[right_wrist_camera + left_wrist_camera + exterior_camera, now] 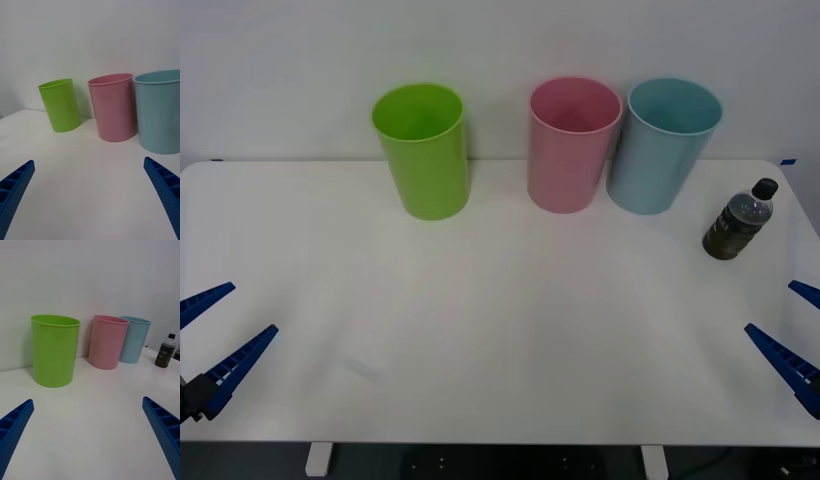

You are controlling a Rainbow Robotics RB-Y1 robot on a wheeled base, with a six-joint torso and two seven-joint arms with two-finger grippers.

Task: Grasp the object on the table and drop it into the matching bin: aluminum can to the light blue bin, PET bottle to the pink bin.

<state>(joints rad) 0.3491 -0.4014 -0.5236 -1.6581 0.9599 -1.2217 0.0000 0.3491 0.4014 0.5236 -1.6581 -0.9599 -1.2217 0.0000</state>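
A small PET bottle [738,222] with dark contents and a black cap stands upright near the right edge of the white table [500,340], just right of the light blue bin [663,146]. The left wrist view shows the bottle [165,351] far off beside the bins. The pink bin [572,143] stands next to the light blue one at the back. My right gripper [792,332] is open at the table's front right corner, well short of the bottle. My left gripper [218,334] is open at the front left corner. Both hold nothing.
A lime green bin [423,150] stands at the back, left of the pink one. A white wall rises right behind the bins. The three bins also show in the right wrist view: lime green bin [60,105], pink bin [112,107], light blue bin [159,110].
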